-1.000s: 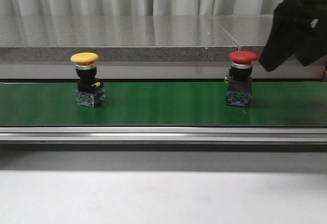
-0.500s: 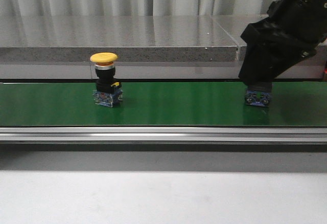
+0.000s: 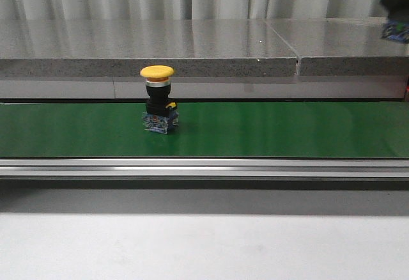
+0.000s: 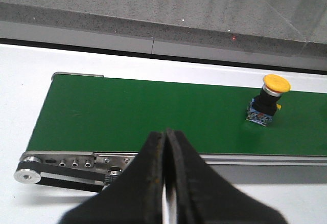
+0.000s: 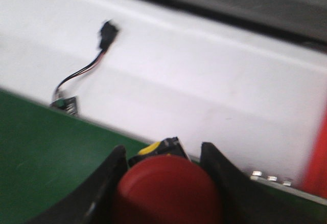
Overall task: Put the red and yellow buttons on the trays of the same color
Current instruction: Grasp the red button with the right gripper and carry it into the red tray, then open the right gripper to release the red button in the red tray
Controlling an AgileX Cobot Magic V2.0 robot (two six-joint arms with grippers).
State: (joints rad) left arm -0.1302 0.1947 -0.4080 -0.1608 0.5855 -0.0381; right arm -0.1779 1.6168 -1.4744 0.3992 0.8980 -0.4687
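Right gripper (image 5: 162,155): jaws clenched on the red button (image 5: 166,193), one on each side of the red cap, held clear above the right part of the green conveyor belt (image 3: 287,130). Blurred red strip at the edge of the right wrist view: possibly the red tray, cannot be confirmed. Left gripper (image 4: 166,137): jaws pressed together, grasping nothing, positioned over the white bench (image 4: 20,106) in front of the belt's near rail. Yellow button (image 3: 158,100): upright on the belt, stem vertical, cap up, left of the middle of the visible belt, beyond and to the right of the left jaws. Nearer arm for the yellow button: left. Likely required before descent: jaws released, approach from above along the vertical stem.
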